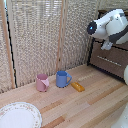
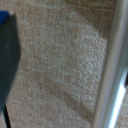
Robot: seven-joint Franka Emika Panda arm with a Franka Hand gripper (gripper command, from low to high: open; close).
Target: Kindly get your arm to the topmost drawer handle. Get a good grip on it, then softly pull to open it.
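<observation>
Plainly, the job was under way: the arm (image 1: pixel 111 26) hung high at the exterior view's right, close in front of the dark brown drawer unit (image 1: pixel 111 56), and no drawer showed as pulled out. One drawer handle (image 1: pixel 108 59), a thin silvery bar, lay across a drawer front below the arm's lower end; whether that bar was the topmost one could not be settled, since the arm covered the upper part of the unit. The white piece hanging under the arm seemed close above that front, but contact was not visible, so whether the reach was done and the grip begun could not be told; I judged that the gentle pull remained to be done. The fingers could not be made out in the exterior view, and the wrist view gave only a dark, blue-edged shape at one border, but they were still spread; whether they were closing could not be told. That wrist view was filled with the woven beige-brown fabric of a drawer front and a silvery upright drawer handle. On the wooden counter (image 1: pixel 95 100) stood a pink mug (image 1: pixel 42 82), a blue mug (image 1: pixel 62 79), a small orange object (image 1: pixel 77 86) and a patterned plate (image 1: pixel 19 116), all well apart from the drawers. No brand, label or writing could be read anywhere.
</observation>
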